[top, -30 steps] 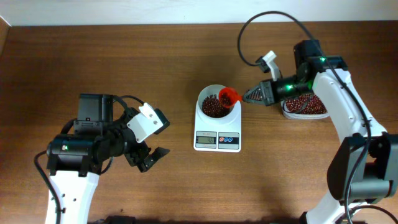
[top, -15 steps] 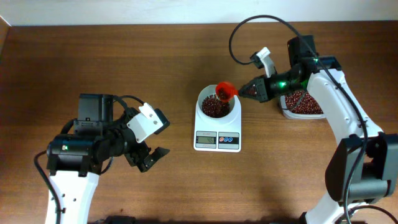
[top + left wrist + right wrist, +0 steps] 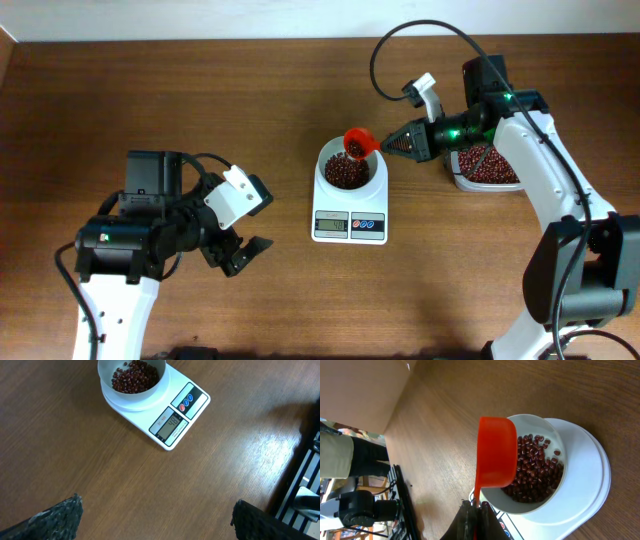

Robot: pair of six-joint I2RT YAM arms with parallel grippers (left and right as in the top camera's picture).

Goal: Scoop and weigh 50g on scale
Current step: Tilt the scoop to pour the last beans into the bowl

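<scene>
Orange-red scoop (image 3: 359,141), pinched by its handle in the right gripper (image 3: 392,146), is tilted over the bowl (image 3: 322,165) of the scale (image 3: 350,226), where the beans (image 3: 345,172) lie; pouring looks underway. Meanwhile the left gripper (image 3: 250,222) hangs wide, idle.

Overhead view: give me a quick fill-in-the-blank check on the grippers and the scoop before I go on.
1. The right gripper is ____ on the handle of the orange-red scoop.
2. The scoop hangs tilted above the bowl of beans on the ____.
3. The left gripper, holding nothing, stands ____.
Missing words: shut; scale; open.
</scene>
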